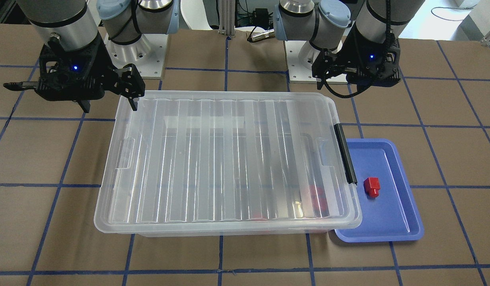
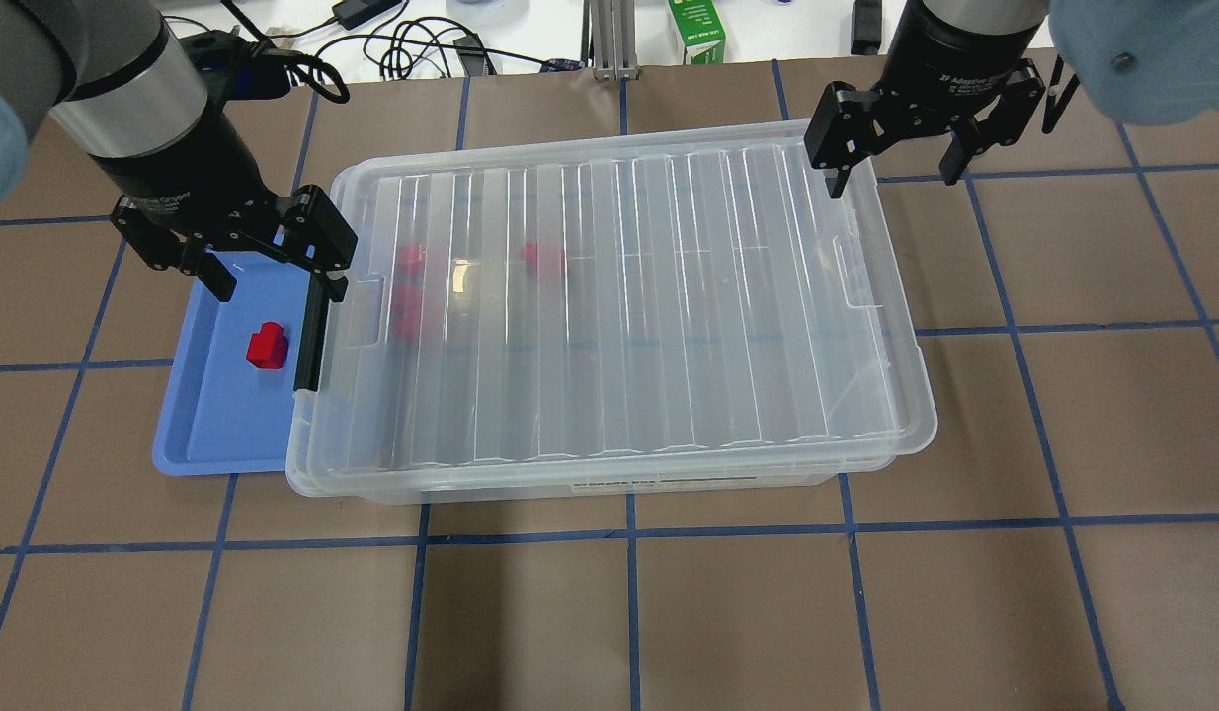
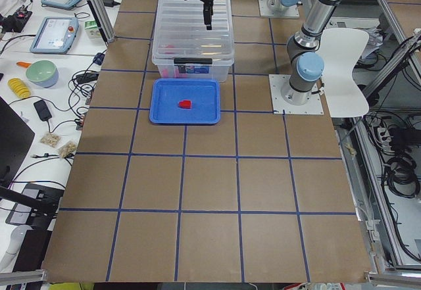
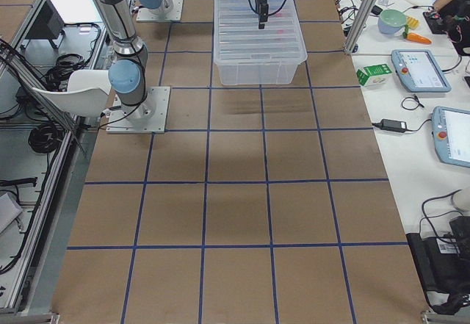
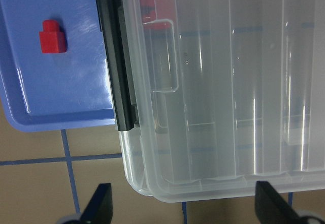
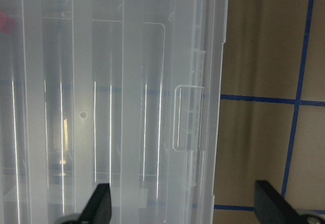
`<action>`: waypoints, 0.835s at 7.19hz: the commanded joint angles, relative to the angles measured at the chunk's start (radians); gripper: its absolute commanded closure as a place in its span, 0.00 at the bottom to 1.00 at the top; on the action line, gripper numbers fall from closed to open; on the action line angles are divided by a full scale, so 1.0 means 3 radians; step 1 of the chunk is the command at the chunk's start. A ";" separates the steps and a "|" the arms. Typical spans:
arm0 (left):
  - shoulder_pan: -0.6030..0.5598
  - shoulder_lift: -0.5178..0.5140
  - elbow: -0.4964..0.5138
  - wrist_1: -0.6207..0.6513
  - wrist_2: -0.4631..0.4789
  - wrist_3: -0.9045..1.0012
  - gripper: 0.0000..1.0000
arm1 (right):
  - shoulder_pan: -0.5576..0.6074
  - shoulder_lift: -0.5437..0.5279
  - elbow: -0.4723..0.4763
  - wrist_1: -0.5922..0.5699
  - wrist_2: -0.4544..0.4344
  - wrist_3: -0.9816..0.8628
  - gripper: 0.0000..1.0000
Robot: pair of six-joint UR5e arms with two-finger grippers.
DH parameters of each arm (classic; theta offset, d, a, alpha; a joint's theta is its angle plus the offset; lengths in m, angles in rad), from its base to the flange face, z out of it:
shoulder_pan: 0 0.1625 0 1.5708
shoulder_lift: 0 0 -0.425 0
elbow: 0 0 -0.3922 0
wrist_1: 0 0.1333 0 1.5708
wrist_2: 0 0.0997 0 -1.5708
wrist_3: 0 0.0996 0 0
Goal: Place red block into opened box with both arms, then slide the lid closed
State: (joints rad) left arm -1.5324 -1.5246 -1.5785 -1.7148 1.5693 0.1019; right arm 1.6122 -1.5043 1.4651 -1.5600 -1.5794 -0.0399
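Note:
The clear box (image 2: pixel 609 472) sits mid-table with its black bar latch (image 2: pixel 308 341) on the short end toward my left arm. The ribbed clear lid (image 2: pixel 669 296) lies flat on top and covers nearly the whole box. Through it, blurred red blocks (image 2: pixel 410 259) show inside near the latch end. One red block (image 2: pixel 267 347) lies on the blue tray (image 2: pixel 209 434) beside that end. My left gripper (image 2: pixel 274 283) hangs open over the tray and latch, holding nothing. My right gripper (image 2: pixel 894 178) hangs open over the box's far corner at the opposite end, also with nothing in it.
The table is brown with blue tape lines. A green carton (image 2: pixel 695 30) and cables (image 2: pixel 392 49) lie beyond its far edge. Both arm bases (image 1: pixel 137 59) stand on plates behind the box. A side bench with tablets (image 3: pixel 56 33) and a bowl runs along the table.

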 commanded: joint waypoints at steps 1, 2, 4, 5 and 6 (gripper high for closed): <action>0.0005 0.0010 0.0000 -0.0016 0.0010 0.0008 0.00 | 0.0000 -0.0002 0.0000 0.0005 -0.0002 0.0000 0.00; 0.0005 0.0015 0.0000 -0.0016 0.0005 0.0008 0.00 | 0.0000 -0.0007 0.0005 0.0005 -0.0002 0.0000 0.00; 0.0000 0.0020 0.0000 -0.0016 0.0000 0.0008 0.00 | -0.0005 -0.0002 0.0000 0.0000 0.0003 0.0000 0.00; 0.0000 0.0020 0.0000 0.0004 0.0000 0.0008 0.00 | -0.0030 0.0008 -0.0005 -0.0031 -0.0002 -0.0056 0.00; 0.0015 0.0015 0.0000 0.0019 0.0000 0.0013 0.00 | -0.0172 -0.0002 -0.0021 -0.0086 0.0003 -0.0203 0.00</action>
State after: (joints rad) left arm -1.5313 -1.5191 -1.5785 -1.7144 1.5694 0.1047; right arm 1.5957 -1.5039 1.4630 -1.5701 -1.5793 -0.0617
